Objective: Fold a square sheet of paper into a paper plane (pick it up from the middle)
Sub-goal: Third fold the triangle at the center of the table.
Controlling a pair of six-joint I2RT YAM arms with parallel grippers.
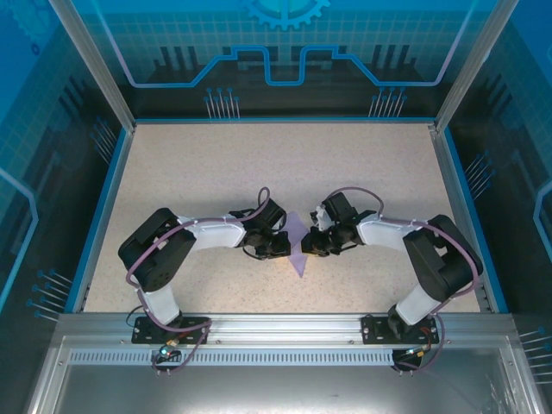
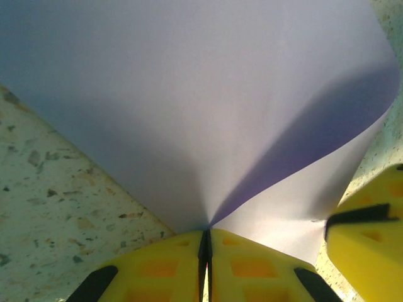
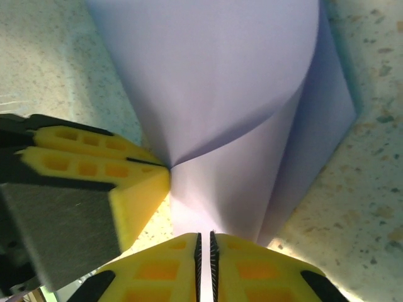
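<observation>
The lavender-purple square sheet of paper stands bent between both grippers at the middle of the table. In the left wrist view the sheet curves up like a cone from my left gripper, whose yellow jaws are shut on its near edge. In the right wrist view the paper rolls over itself, and my right gripper is slightly open at its lower edge with a thin slit between the jaws. The left gripper's fingers pinch the sheet just beside it. From above, the left gripper and right gripper face each other.
The speckled beige table has a blue rim on three sides and an aluminium rail at the near edge. Both arms bend inward from their bases. Part of the right gripper's finger shows close at the sheet's right.
</observation>
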